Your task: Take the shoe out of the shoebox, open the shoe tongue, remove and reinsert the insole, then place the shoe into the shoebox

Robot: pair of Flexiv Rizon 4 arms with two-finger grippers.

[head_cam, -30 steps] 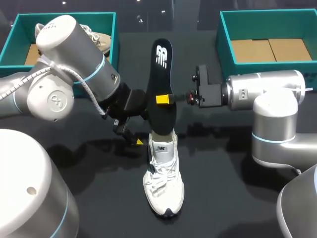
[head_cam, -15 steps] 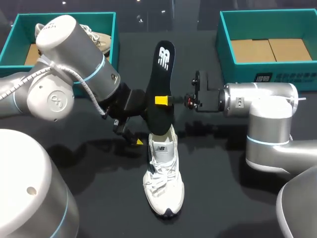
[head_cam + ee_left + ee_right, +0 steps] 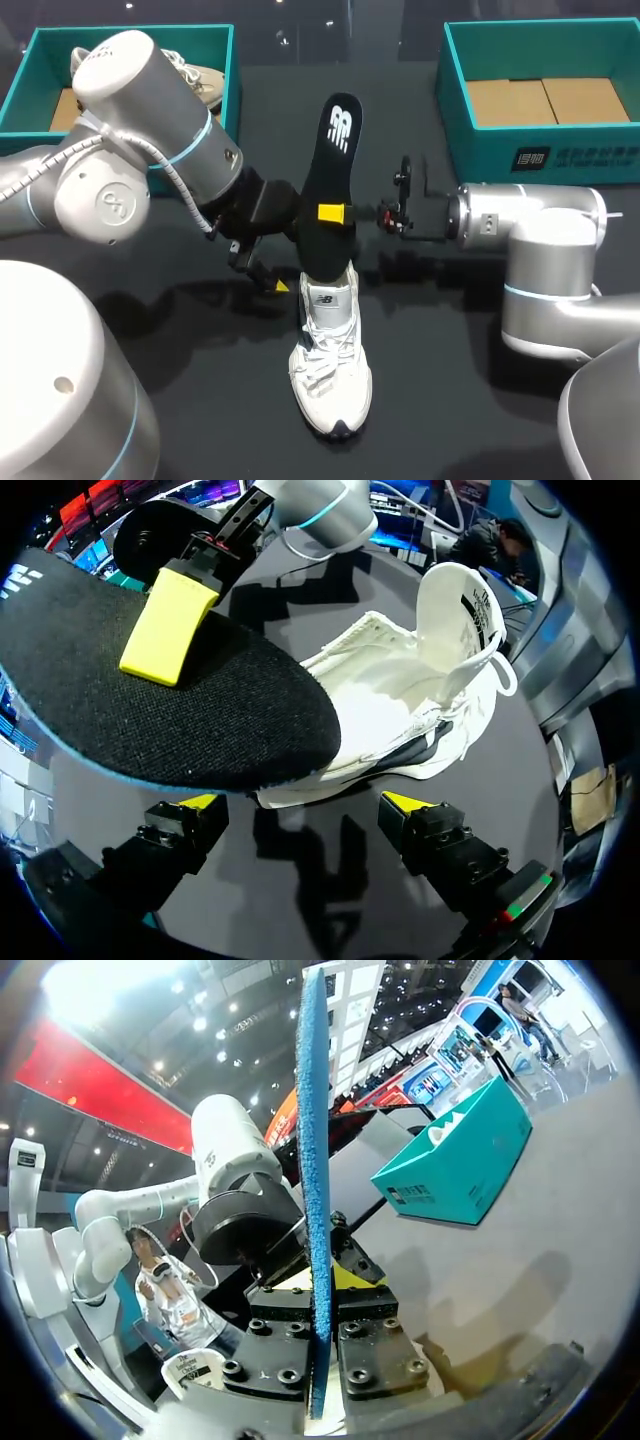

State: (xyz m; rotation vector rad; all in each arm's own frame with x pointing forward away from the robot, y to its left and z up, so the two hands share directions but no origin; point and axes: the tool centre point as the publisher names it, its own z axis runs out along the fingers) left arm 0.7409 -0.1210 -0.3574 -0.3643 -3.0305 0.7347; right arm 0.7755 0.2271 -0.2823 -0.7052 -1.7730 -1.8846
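Your right gripper (image 3: 331, 212) stayed clamped on the insole (image 3: 327, 165), one yellow tip on its black face and the other hidden behind it. In that last second you tipped its free end to the right and eased it down toward the white shoe (image 3: 328, 355) at mid-table, so reinsertion looked under way. Your left gripper (image 3: 302, 805) sat open just left of the heel, gripping nothing. I couldn't tell whether the insole's lower end had entered the collar.
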